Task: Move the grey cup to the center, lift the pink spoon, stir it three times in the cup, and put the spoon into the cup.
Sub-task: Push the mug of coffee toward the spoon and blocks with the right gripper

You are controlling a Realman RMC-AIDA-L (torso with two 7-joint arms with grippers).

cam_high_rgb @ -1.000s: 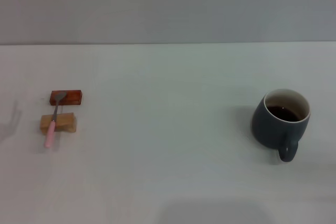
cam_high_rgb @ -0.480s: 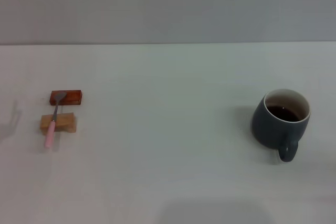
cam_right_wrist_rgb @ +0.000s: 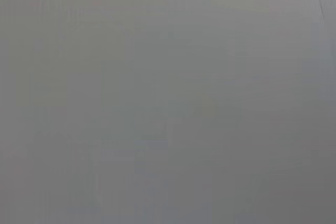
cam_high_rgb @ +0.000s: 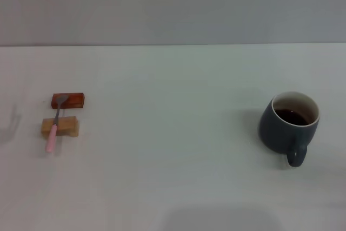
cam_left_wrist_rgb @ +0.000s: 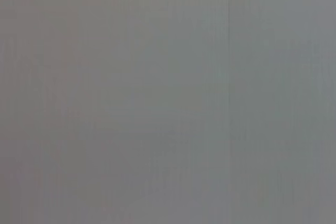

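Cup: squat slate-grey cup (cam_high_rgb: 288,125), dark liquid inside, sits far right on the white worktop (cam_high_rgb: 173,150), handle facing the robot; right arm likely nearer.
Spoon: slim pink-handled spoon (cam_high_rgb: 54,124), far left, bridging red-brown block (cam_high_rgb: 68,100) and tan wooden block (cam_high_rgb: 60,126).
Jaws: neither pair visible, state unknown.

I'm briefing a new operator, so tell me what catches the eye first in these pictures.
The grey cup stands out on the right of the white table, dark liquid inside, handle toward the robot. Far left, the pink spoon lies bridged across a tan wooden block and a reddish-brown block. Neither claw is in view.
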